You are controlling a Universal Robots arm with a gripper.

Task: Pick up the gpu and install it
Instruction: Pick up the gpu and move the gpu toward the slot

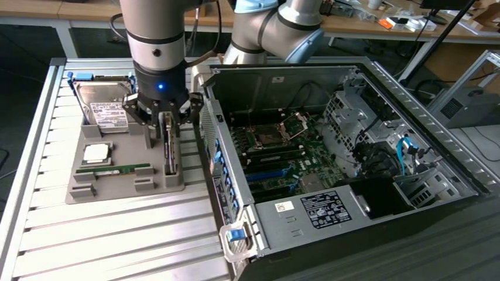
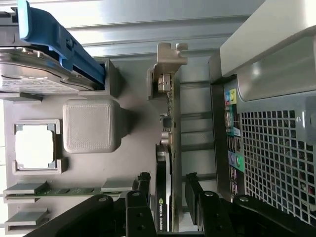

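**Item: gpu (image 1: pixel 168 149) (image 2: pixel 169 143), on edge in the grey tray (image 1: pixel 117 188) (image 2: pixel 131 143), open pincer (image 1: pixel 166 120) (image 2: pixel 167 185) astride it.**

Your pincer stands spread, one finger on each side of the card. The wrist view shows a gap on both sides, so nothing is gripped and the card sits in its slot.

The tray lies on the slatted bench (image 1: pixel 117 246) at the exterior view's left and holds:
- a hard drive (image 1: pixel 105 105) (image 2: pixel 29 74) with a white label, at the upper end;
- a square processor chip (image 1: pixel 96 153) (image 2: pixel 34 145) in the pocket below it;
- a green memory stick (image 1: pixel 113 171) (image 2: pixel 54 190) in a groove lower still;
- the gpu, along the edge just beside the case.

The open computer case (image 1: pixel 234 199) (image 2: pixel 266 148), at the centre and right of the exterior view, holds a motherboard (image 1: pixel 281 152) and cabling.
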